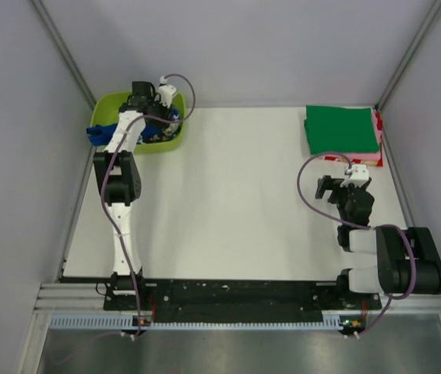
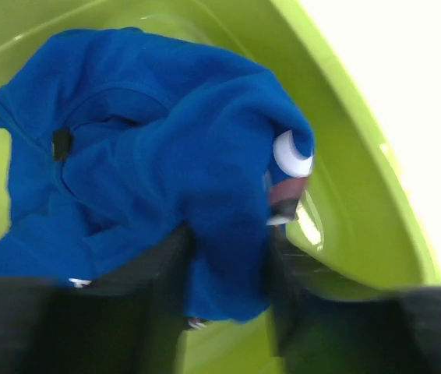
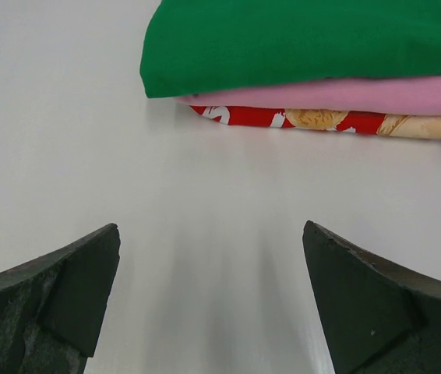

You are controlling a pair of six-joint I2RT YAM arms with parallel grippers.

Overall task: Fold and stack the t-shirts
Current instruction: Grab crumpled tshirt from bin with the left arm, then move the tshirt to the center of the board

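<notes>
In the tub [image 2: 353, 179], blue t-shirt [image 2: 166, 156] lies crumpled.

I see the overhead view lit evenly and softly from above; the white table [image 1: 236, 202] is bright, with only faint shadows under the arms. My left wrist view is smeared by motion blur. The blue t-shirt [image 2: 150, 156] and lime-green tub [image 2: 361, 226] have soft edges, the left gripper's fingers [image 2: 158, 312] are dark and unfocused, and the upper right corner is blown out white. My right wrist view is sharp on the folded stack [image 3: 306, 47], while the right gripper's fingers [image 3: 49, 296] look slightly soft.
</notes>
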